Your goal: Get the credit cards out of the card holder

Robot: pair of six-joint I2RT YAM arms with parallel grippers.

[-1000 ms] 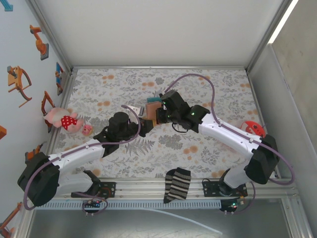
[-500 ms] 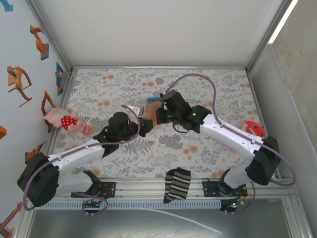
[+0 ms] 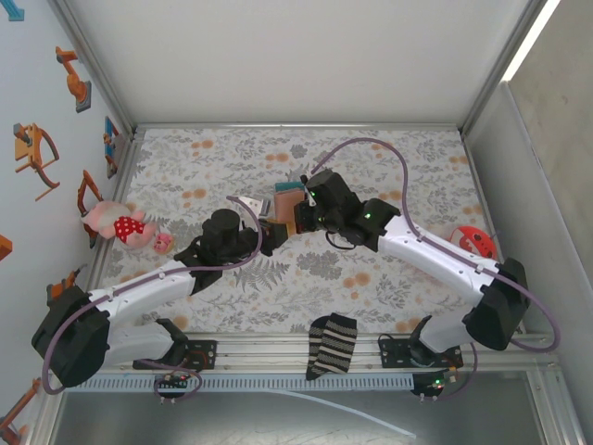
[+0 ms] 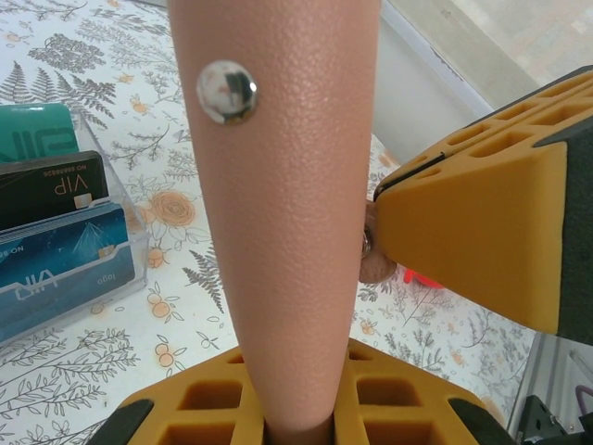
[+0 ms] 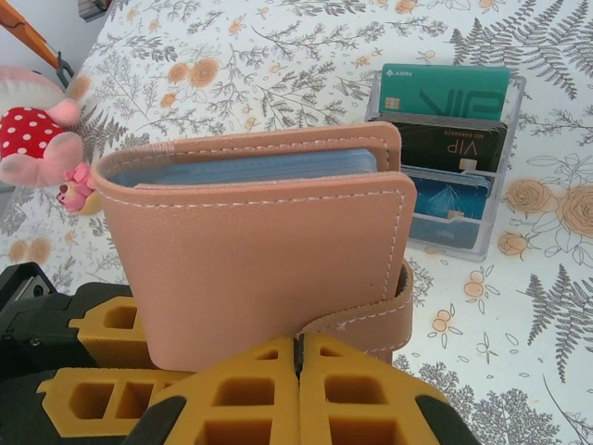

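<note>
Tan card holder [image 5: 259, 255]; black card [image 5: 445, 146] — "VIP"

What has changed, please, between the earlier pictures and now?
The right arm swung its elbow slightly rightward, and its wrist edged up and right. Nothing was taken or let go: the left fingers still pinch the card holder by its spine side. Card holder, left arm and sock stayed put.

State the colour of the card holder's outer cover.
The card holder is tan-brown with pale stitching; right wrist view.
</note>
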